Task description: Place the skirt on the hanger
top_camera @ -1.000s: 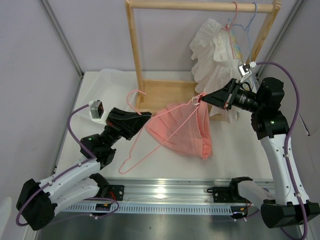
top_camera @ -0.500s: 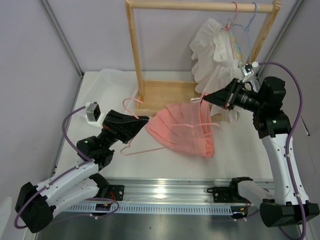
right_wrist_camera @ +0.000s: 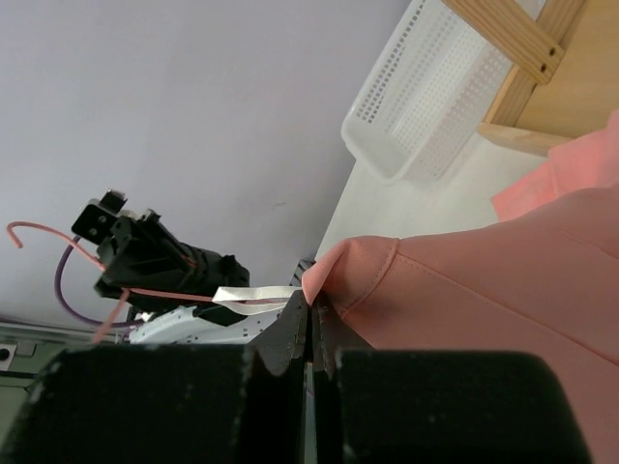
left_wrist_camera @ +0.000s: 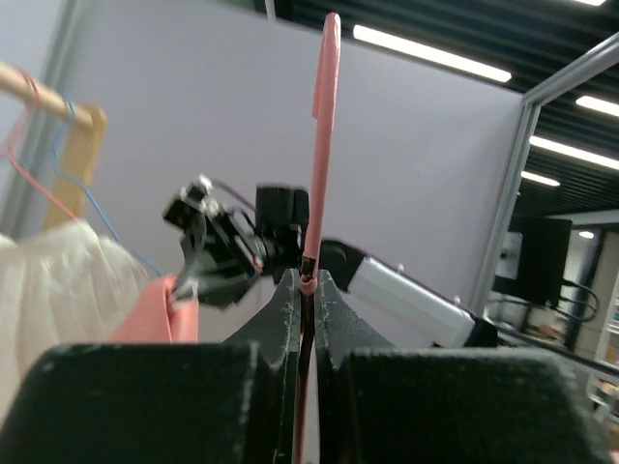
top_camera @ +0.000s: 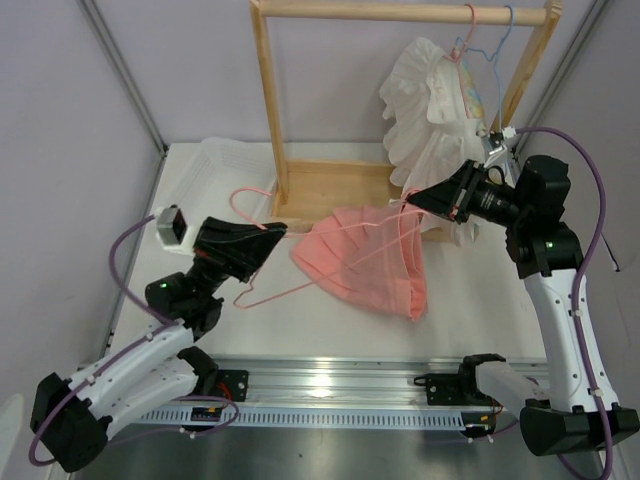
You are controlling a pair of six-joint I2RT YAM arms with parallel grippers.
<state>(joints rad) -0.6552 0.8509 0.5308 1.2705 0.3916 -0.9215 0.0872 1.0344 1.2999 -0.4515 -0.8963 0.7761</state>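
Left jaws: the left gripper (left_wrist_camera: 308, 281) is clenched on the thin pink wire of the hanger (left_wrist_camera: 325, 126). In the left wrist view the wire rises straight up from between the fingertips.
Right jaws: the right gripper (right_wrist_camera: 309, 311) is pinched tight on a folded corner of the skirt (right_wrist_camera: 484, 280) at its upper edge. A narrow white ribbon loop (right_wrist_camera: 253, 293) trails from that corner.
Hanger: held clear of the table (top_camera: 480, 300) on the left side. Its hook curls up and back toward the white mesh basket (top_camera: 215, 160), and its lower wire slants across the skirt toward the right gripper. Whether the wire passes inside the cloth cannot be told.
Skirt: salmon-pink and pleated, it hangs between the two arms. The right gripper (top_camera: 408, 198) lifts one corner, while the rest fans down and left toward the left gripper (top_camera: 272, 232). Its lower folds lie on the table in front of the rack's base.
Arms: the left arm reaches up from the near-left and the right arm bends in from the right. Their fingertips point toward each other across the skirt (top_camera: 365, 262).
Backdrop: a wooden clothes rack (top_camera: 268, 100) stands at the rear. A white ruffled garment (top_camera: 425, 110) hangs from its top rail at the right end, beside a blue hanger (top_camera: 507, 40).
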